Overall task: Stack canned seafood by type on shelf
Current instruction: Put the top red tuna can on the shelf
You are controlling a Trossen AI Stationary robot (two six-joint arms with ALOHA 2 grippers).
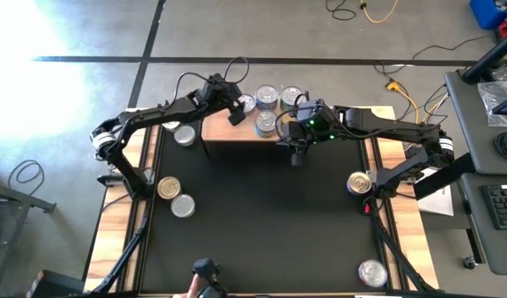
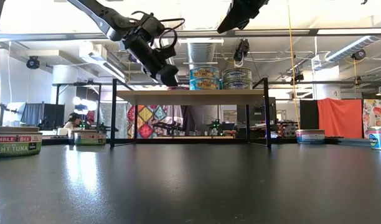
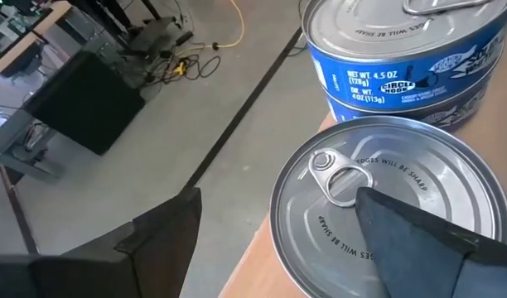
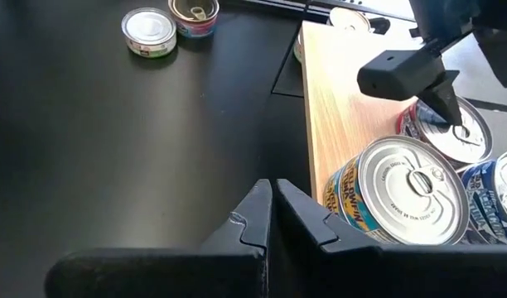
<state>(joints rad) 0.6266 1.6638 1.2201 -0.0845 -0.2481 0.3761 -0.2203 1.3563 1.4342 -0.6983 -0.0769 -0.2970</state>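
Tuna tin (image 3: 403,62) label reads "NET WT 4.5 OZ".

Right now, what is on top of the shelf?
On the shelf: blue-label cans stacked in twos, and a silver-lidded can under the open left pincer. Its label is hidden.

Left gripper (image 1: 236,113) spread wide, arm reaching inward; right gripper (image 4: 274,217) pinched closed, arm likewise extended.
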